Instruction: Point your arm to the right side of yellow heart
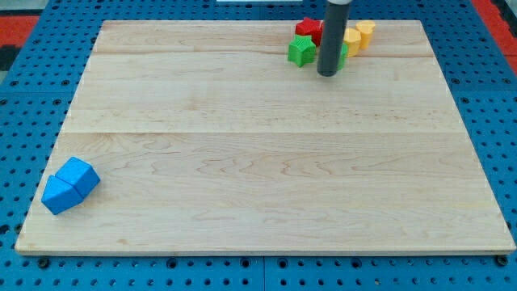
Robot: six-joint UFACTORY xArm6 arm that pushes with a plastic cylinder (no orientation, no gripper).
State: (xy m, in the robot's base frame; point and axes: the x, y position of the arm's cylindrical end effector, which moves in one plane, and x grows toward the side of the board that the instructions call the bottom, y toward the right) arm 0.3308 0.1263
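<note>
one rod, my tip (328, 73) just left of yellow heart (352, 40), beside green star (301, 51); no pincer fitted

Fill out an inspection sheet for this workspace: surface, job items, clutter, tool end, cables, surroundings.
Surface: wooden board, flat, light, lying on a blue pegboard.
Job's things: yellow block and second yellow block at the view's top right; the right-hand one is the heart.
Clutter: green star-like block, red block, a green piece mostly hidden by the rod; two touching blue blocks at the view's bottom left.
Grippers: none; my tip is just below the cluster, left of the yellow blocks.
Cables: nothing seen.
Surroundings: blue pegboard; red areas at the view's top corners.
</note>
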